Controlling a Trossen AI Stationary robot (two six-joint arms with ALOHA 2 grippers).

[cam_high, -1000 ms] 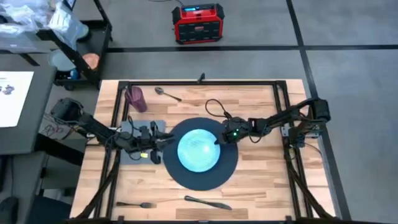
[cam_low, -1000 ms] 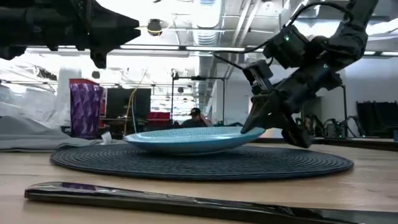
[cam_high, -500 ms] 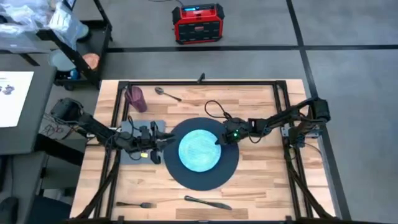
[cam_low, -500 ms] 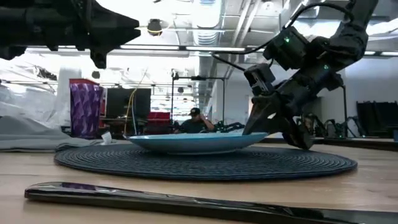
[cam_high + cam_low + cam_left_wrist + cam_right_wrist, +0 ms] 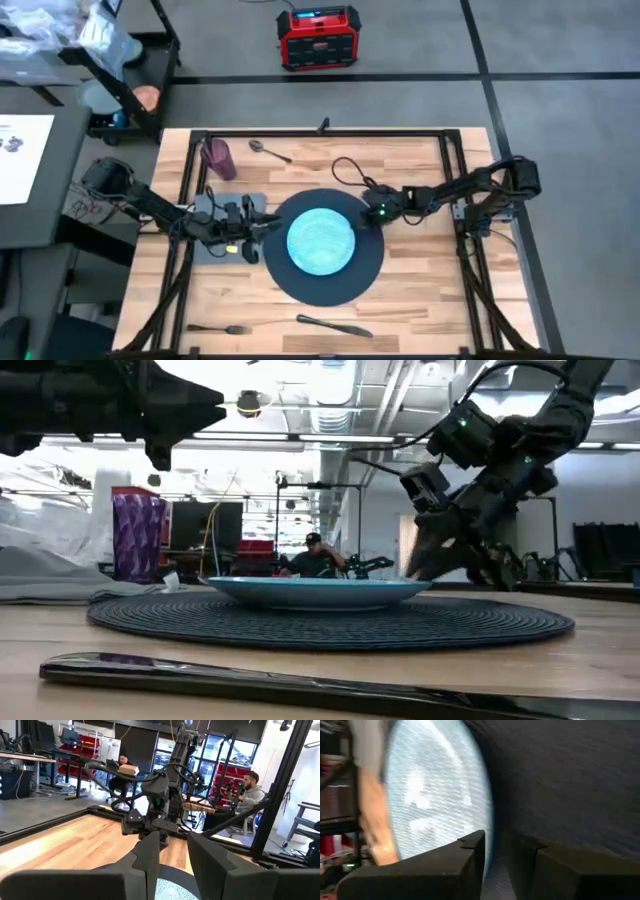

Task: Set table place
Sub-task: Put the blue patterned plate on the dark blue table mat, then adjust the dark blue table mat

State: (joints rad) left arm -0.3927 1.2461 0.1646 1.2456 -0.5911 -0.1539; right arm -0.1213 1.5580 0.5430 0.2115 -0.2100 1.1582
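The light blue plate (image 5: pixel 320 240) lies flat by its base on the round dark mat (image 5: pixel 325 287), the place, in the middle of the wooden table (image 5: pixel 420 290). My right gripper (image 5: pixel 365 220) hovers just off the plate's right rim (image 5: pixel 418 588). It is narrowly open and its fingertips (image 5: pixel 424 564) are clear of the rim. In the right wrist view the plate (image 5: pixel 435 795) shows beyond the gap (image 5: pixel 495 855). My left gripper (image 5: pixel 268 225) waits open above the grey napkin (image 5: pixel 215 245), at the mat's left edge, with nothing between its fingers (image 5: pixel 150 855).
A purple cup (image 5: pixel 218 158) and a spoon (image 5: pixel 270 150) are at the far left. A fork (image 5: pixel 215 328) and a knife (image 5: pixel 333 325) lie along the near edge. Bare wood lies right of the mat. People sit in the room beyond the table.
The plate's right side, held up off the mat a second ago, has come down, and the plate now lies level. My right gripper has drawn back a little toward the table's right edge, off the rim.
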